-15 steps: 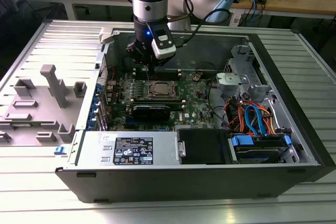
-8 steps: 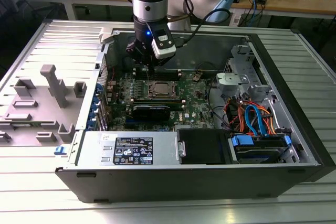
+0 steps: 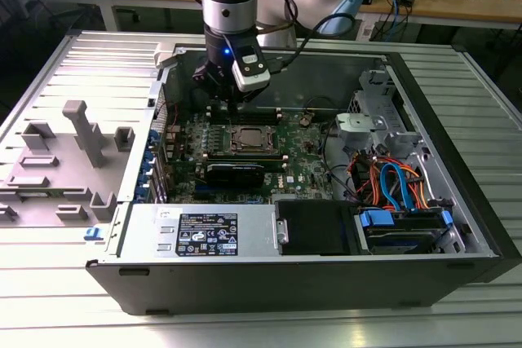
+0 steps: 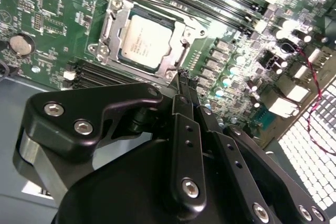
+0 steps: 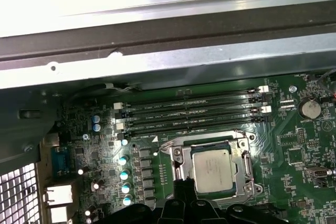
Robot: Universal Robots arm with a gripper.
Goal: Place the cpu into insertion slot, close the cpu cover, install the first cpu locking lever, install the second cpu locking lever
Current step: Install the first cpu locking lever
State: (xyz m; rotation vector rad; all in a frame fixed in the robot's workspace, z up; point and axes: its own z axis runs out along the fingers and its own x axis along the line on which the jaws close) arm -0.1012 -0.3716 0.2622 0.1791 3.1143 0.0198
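Second wrist view: gripper clenched beside the cpu cover around the cpu; exterior view: whole computer case.

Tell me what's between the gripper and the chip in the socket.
Just the rim of the metal cover framing the chip; the gripper hangs right beside it, with nothing else in the gap. Both wrist views show it.

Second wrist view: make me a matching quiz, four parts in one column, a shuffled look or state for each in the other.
1 cpu
2 coin battery
3 memory slots
4 gripper

A long empty rows
B black, shut
C round silver disc
D square grey metal top

Pairs: 1-D, 2-C, 3-A, 4-B
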